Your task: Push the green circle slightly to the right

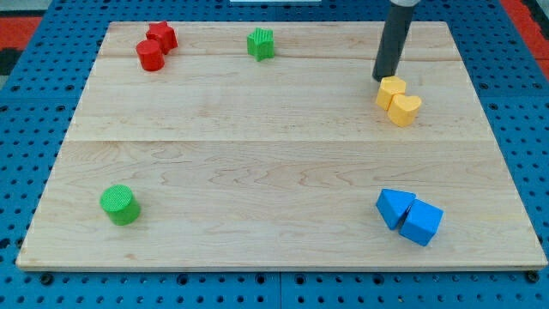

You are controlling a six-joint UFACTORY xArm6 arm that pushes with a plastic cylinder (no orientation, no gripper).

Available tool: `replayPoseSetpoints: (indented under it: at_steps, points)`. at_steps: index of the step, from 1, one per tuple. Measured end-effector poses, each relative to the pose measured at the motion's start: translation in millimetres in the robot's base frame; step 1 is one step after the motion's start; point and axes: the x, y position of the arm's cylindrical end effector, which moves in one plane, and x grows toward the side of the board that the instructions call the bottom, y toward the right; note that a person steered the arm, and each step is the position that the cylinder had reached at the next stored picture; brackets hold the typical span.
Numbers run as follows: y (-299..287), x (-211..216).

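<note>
The green circle [119, 204] is a short cylinder near the board's bottom left corner. My tip [383, 79] is at the view's upper right, just above and left of two touching yellow blocks [399, 100]. The tip is far from the green circle, across the board to its upper right. The dark rod rises from the tip out of the view's top.
A green star block [261, 43] sits at the top centre. Two red blocks [156, 46] touch at the top left. Two blue blocks [409, 216] touch at the bottom right. The wooden board [257, 137] lies on a blue pegboard.
</note>
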Motion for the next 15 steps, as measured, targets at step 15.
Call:
replayPoseSetpoints:
  at_steps: [15]
  points:
    - [-115,34]
